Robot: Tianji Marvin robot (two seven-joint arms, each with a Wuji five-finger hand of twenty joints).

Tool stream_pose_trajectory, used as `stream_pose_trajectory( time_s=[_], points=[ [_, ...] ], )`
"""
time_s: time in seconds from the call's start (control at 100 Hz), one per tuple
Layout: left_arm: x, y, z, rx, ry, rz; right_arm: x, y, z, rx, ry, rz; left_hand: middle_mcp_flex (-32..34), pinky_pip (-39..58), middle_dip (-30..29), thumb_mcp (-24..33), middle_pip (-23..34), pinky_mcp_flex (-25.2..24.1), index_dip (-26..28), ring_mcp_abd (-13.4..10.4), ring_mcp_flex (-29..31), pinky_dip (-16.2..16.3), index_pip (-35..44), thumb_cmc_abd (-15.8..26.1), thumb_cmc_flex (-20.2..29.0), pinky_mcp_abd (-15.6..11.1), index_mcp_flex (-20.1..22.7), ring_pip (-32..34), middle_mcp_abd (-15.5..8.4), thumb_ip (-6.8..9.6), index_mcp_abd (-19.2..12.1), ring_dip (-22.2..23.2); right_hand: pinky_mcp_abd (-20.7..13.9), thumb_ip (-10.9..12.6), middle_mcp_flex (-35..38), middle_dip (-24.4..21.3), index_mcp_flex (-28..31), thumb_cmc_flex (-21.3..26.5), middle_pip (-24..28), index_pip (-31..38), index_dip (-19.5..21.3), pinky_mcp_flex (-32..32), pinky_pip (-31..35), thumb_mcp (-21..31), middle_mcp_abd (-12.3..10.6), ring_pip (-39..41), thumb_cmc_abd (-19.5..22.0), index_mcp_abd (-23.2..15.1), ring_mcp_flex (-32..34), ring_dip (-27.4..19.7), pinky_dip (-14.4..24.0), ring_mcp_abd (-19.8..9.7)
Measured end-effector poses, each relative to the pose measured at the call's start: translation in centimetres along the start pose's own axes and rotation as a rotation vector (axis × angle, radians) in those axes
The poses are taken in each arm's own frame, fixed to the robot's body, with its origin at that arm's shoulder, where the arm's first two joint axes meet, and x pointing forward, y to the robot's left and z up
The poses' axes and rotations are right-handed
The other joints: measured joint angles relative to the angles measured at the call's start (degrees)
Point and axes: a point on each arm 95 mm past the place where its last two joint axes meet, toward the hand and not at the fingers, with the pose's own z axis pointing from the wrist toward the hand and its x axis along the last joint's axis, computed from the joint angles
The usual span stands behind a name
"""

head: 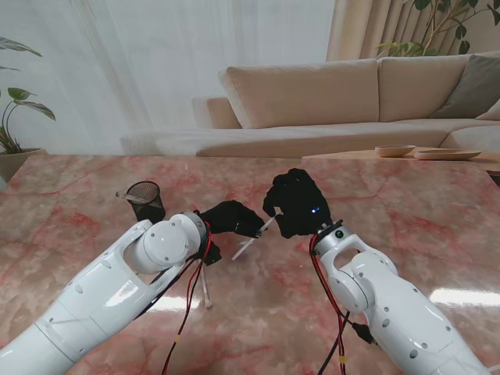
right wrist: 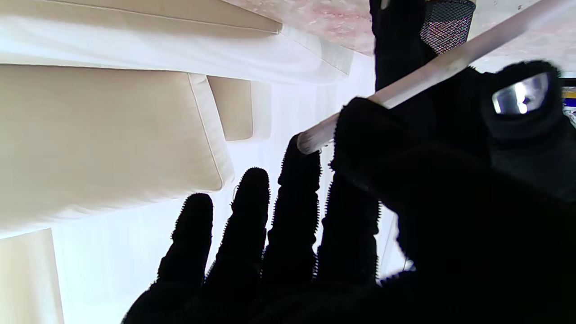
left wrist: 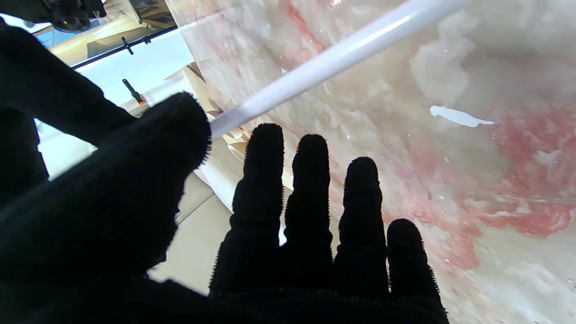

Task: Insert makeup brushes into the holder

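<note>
From the stand camera, both black-gloved hands meet over the middle of the pink-veined marble table (head: 437, 211). The left hand (head: 228, 220) and the right hand (head: 297, 201) share one white-handled makeup brush (head: 251, 239), a slim rod that slants from the right hand's fingers down toward me and to the left, passing the left hand's fingertips. Which hand carries the load cannot be told from here. A second white-handled brush (head: 205, 286) lies flat on the marble nearer to me, under the left forearm. The black mesh cup holder (head: 145, 201) stands upright to the left of the left hand, near but apart from it, with a pale stick leaning out over its rim. A beige sofa (head: 328, 94) fills the background beyond the table.

In the left wrist view, the four fingers (left wrist: 263, 180) stretch out straight and side by side, while the thumb (left wrist: 148, 153) bends across toward them. The white brush handle (left wrist: 333, 58) runs over the marble and its end disappears behind the thumb tip; the thumb seems to touch it, but the straight fingers do not wrap it, so a firm grasp cannot be confirmed.

In the right wrist view, the fingers (right wrist: 252, 211) are also extended, and the thumb (right wrist: 373, 135) presses the white handle (right wrist: 427, 72) against the finger next to it, pinching the rod near its end. The mesh holder (right wrist: 445, 24) shows beyond the left hand's dark glove (right wrist: 396, 36).
</note>
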Motion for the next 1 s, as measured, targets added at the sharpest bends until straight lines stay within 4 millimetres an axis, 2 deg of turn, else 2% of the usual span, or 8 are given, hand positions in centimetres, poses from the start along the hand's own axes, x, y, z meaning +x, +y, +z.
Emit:
stream_pose_trajectory(
  time_s=[0.1, 0.19, 0.26, 0.4, 0.55, 0.59, 0.74, 1.0],
  points=[
    [-0.05, 0.03, 0.04, 0.004, 0.002, 0.004, 0.03, 0.0, 0.01, 0.0, 0.002, 0.0, 3.39, 3.65, 0.4, 0.0, 0.7, 0.0, 1.37, 0.0, 2.78, 0.55, 3.37, -0.72, 0.06, 0.0, 2.19, 1.84, -0.37, -0.11, -1.22, 0.99, 0.02, 0.0, 0.34, 0.02, 0.0, 0.0, 0.08, 0.0, 0.0, 0.0, 0.0, 0.0, 0.0, -0.01, 0.0, -0.01, 0.0, 0.0, 0.0, 0.0],
    [-0.09, 0.03, 0.06, 0.01, 0.003, 0.004, 0.04, 0.01, 0.01, 0.0, 0.004, -0.001, 7.02, 6.91, 0.55, -1.44, 2.7, -0.04, -0.6, 0.0, 5.7, 0.73, 10.45, -3.0, 4.03, 0.0, 2.88, 3.4, -0.72, -5.41, -3.14, 1.92, 0.02, 0.0, 0.36, 0.05, 0.0, 0.0, 0.08, 0.0, 0.0, 0.0, 0.0, 0.0, 0.0, -0.01, 0.0, -0.02, 0.0, 0.0, 0.0, 0.0],
    [-0.12, 0.02, 0.09, 0.019, 0.007, 0.007, 0.06, 0.01, 0.01, 0.0, 0.006, -0.002, 9.59, 9.78, 0.56, -3.91, 2.53, -0.1, -4.08, 0.0, 7.91, 0.92, 16.54, -3.58, 6.24, 0.01, 4.07, 4.72, -0.99, -6.56, -4.59, 2.25, 0.04, 0.0, 0.53, 0.07, 0.0, 0.0, -0.19, 0.0, 0.0, 0.0, 0.0, 0.0, 0.0, -0.01, 0.0, -0.04, 0.0, 0.0, 0.0, 0.0],
    [-0.19, 0.02, 0.16, 0.026, 0.016, 0.011, 0.13, 0.02, 0.03, 0.0, 0.012, -0.005, 12.22, 12.55, 2.0, -5.06, 2.92, -0.11, -8.7, 0.0, 8.55, 0.97, 23.62, -3.66, 8.21, 0.01, 4.09, 5.34, -1.28, -6.56, -5.8, 2.7, 0.04, 0.0, 0.54, 0.14, 0.0, 0.0, -0.2, 0.0, 0.0, 0.0, 0.0, 0.0, 0.0, -0.02, 0.0, -0.07, 0.0, 0.0, 0.0, 0.0],
    [-0.21, 0.03, 0.2, 0.032, 0.023, 0.011, 0.27, 0.02, 0.08, 0.0, 0.016, -0.004, 15.74, 14.7, 4.03, -4.83, 0.51, -0.11, -9.49, 0.0, 10.79, 1.47, 26.03, -3.53, 8.8, 0.01, 4.94, 6.17, -1.76, -6.56, -6.57, 3.04, 0.04, 0.0, 0.54, 0.63, 0.0, 0.0, -0.19, 0.0, 0.0, 0.0, 0.0, 0.0, 0.0, -0.02, 0.0, -0.19, 0.0, 0.0, 0.0, 0.0],
    [-0.22, 0.04, 0.21, 0.033, 0.025, 0.01, 0.31, 0.02, 0.1, 0.0, 0.018, -0.004, 15.89, 14.78, 4.34, -5.14, 0.44, -0.11, -9.52, 0.0, 11.06, 1.48, 26.55, -3.5, 10.4, 0.01, 4.95, 6.23, -1.77, -6.56, -6.7, 3.36, 0.06, 0.0, 0.54, 0.64, 0.0, 0.0, -0.2, 0.0, 0.0, 0.0, 0.0, 0.0, 0.0, -0.02, 0.0, -0.33, 0.0, 0.0, 0.0, 0.0],
    [-0.23, 0.06, 0.22, 0.031, 0.031, 0.004, 0.43, 0.04, 0.15, -0.001, 0.023, -0.003, 20.08, 15.37, 9.1, -8.19, -5.47, -0.11, -10.23, 0.0, 11.33, 1.93, 28.09, -1.67, 13.16, 0.01, 4.95, 6.86, -1.85, -5.68, -6.78, 3.57, 0.09, 0.04, 0.56, 0.65, 0.01, 0.0, -0.2, -0.04, 0.0, 0.0, 0.0, 0.0, 0.0, -0.02, 0.0, -0.65, 0.0, 0.0, 0.0, 0.0],
    [-0.32, 0.13, 0.25, 0.03, 0.046, -0.001, 0.52, 0.1, 0.17, -0.005, 0.032, -0.009, 20.89, 15.41, 15.25, -9.63, -6.12, -0.11, -8.84, 0.0, 12.6, 2.27, 30.46, -1.27, 14.04, 0.01, 4.85, 8.98, -1.88, -5.72, -6.78, 5.75, 0.47, 0.12, 0.56, 0.66, 0.01, 0.0, -0.82, -0.04, 0.0, 0.0, 0.01, 0.05, 0.0, -0.03, 0.0, -0.81, 0.0, 0.0, 0.0, 0.0]
  ],
)
